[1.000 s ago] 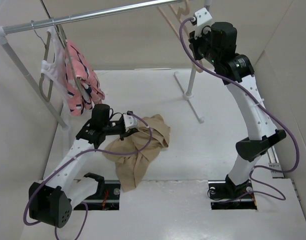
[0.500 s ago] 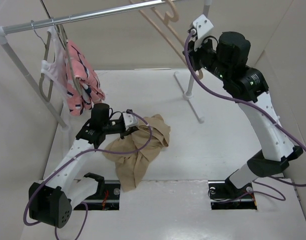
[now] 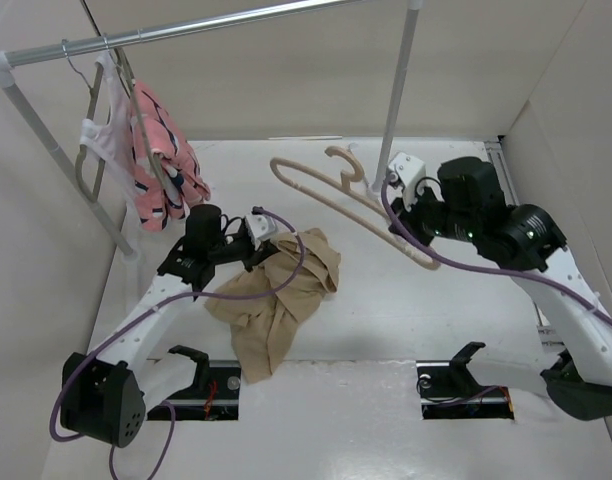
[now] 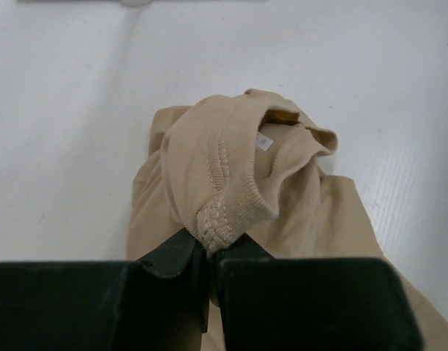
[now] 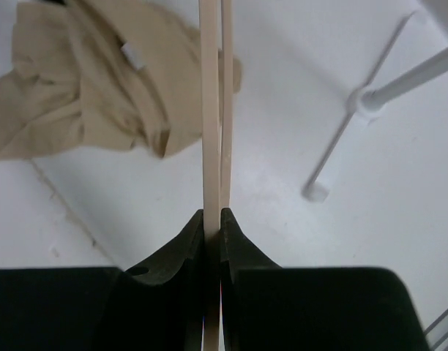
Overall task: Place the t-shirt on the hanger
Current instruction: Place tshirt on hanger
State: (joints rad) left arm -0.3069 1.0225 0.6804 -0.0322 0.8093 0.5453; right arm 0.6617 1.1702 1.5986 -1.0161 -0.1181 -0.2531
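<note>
Left gripper (image 4: 208, 252) pinched shut on the t-shirt's (image 3: 281, 295) ribbed collar toward the table's (image 3: 386, 340) left edge, probably to open the neck, while right gripper (image 5: 213, 219) clamped the hanger (image 5: 209, 110) aloft just right, likely for threading.

Swung down from up beside the rail (image 3: 186, 28) to well below it, with the right gripper (image 5: 213, 219) lowered and the pinched hanger (image 5: 209, 110) carried away from the rail, now slanting beneath it, hook toward the rail.
</note>
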